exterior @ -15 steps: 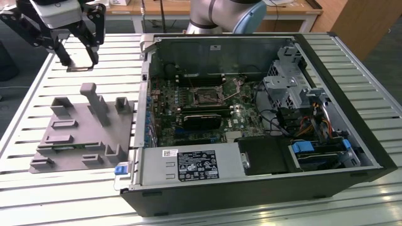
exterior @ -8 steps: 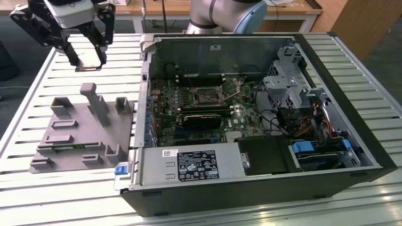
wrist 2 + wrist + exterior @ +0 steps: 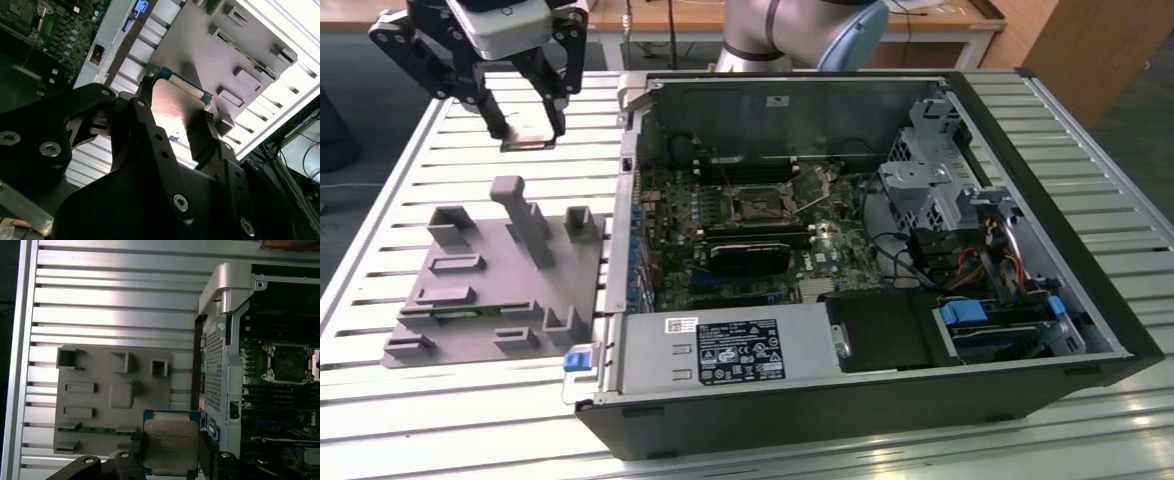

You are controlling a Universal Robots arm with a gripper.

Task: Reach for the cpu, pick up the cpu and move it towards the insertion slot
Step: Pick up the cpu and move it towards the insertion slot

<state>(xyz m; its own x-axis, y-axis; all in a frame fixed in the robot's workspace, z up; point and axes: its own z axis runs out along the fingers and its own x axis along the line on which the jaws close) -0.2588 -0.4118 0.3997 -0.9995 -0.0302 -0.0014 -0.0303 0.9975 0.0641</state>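
Fingers are clenched on the cpu, which is gripped by two opposite edges so that its shiny top and its underside are left untouched. In the second wrist view the cpu is seen spanning the gap between the two dark finger pads, with its green border clear of them. The chip is held roughly level, judged from the first wrist view, an attitude suited to a flat seat.

In the exterior view the gripper is raised above the slatted counter, beyond the far edge of the grey fixture and well apart from it. The cpu is thus carried in the air, off the fixture and outside the case.

The slot is located on the board inside the open case, well apart from the gripper, toward the exterior view's right. In the first wrist view the slot is seen as a dark square in a silvery frame, unoccupied.

Between the cpu and the slot stands the case wall nearest the fixture; it is judged to be the one edge that must be cleared. The tall posts of the fixture are below and to the near side of the gripper. Above the board the case is open, and free room is available over the slot, though the drive cage rises beyond it.
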